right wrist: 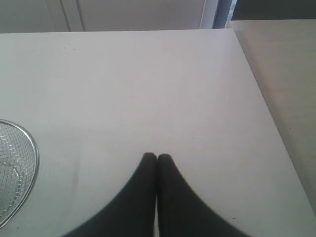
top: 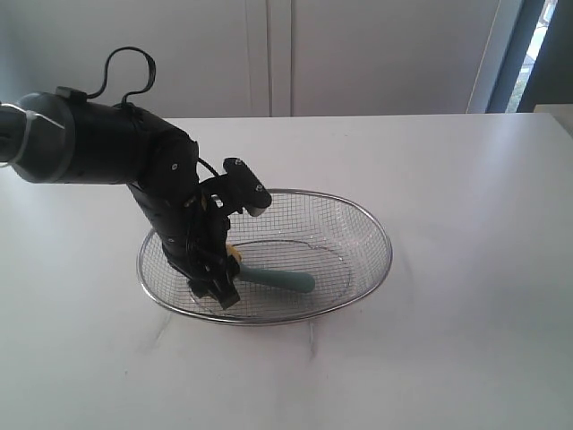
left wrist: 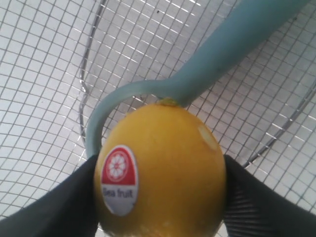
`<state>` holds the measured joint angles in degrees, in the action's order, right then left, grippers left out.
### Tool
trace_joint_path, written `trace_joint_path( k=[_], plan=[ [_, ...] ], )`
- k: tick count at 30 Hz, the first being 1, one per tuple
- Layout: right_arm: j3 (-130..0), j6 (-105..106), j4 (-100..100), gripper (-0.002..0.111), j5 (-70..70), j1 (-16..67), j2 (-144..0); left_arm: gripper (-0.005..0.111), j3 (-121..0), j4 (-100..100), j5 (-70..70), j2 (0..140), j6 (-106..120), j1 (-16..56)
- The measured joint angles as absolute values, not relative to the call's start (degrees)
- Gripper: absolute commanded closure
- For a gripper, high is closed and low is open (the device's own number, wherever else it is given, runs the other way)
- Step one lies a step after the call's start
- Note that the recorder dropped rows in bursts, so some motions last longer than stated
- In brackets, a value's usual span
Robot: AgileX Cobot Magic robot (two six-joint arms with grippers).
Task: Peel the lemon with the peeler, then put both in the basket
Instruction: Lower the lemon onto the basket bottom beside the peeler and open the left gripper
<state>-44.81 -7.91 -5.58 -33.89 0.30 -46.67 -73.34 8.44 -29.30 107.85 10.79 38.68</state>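
White tabletop (top: pixel 466 358) spreads all round the basket (top: pixel 389 260), which stands mid-table. Inside its left half the left gripper (top: pixel 219 282) grasps the lemon (left wrist: pixel 160 173), fingers (left wrist: pixel 59 207) against both flanks, though how firmly is hard to tell. It lies against the curved head of the peeler (left wrist: pixel 222 54), whose handle runs right. Firm, fairly heavy, round and waxy-slick, the fruit is best taken across its widest middle. The right gripper (right wrist: pixel 157 158) hangs clenched and empty, right of the basket.

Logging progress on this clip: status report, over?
Left gripper shut on the lemon, low in the basket. Peeler already inside, beside it. Right gripper shut, empty, over the table. Nothing in the way.
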Motion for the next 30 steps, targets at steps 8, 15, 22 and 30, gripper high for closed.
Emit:
trace_joint_path(
  k=[8,15,22,30],
  plan=[
    [-44.8,-7.9,-5.6,0.108,-33.9,0.3,-46.7,0.035,-73.3,8.4,-29.3,107.9,10.8,38.7],
    [-44.8,-7.9,-5.6,0.108,-33.9,0.3,-46.7,0.034,-73.3,8.4,-29.2,107.9,10.8,38.7],
    [-44.8,-7.9,-5.6,0.108,-33.9,0.3,-46.7,0.034,-73.3,8.4,-29.1,107.9,10.8,38.7],
    [-44.8,-7.9,-5.6,0.108,-33.9,0.3,-46.7,0.034,-73.3,10.5,-29.1,105.1,10.8,38.7]
  ],
)
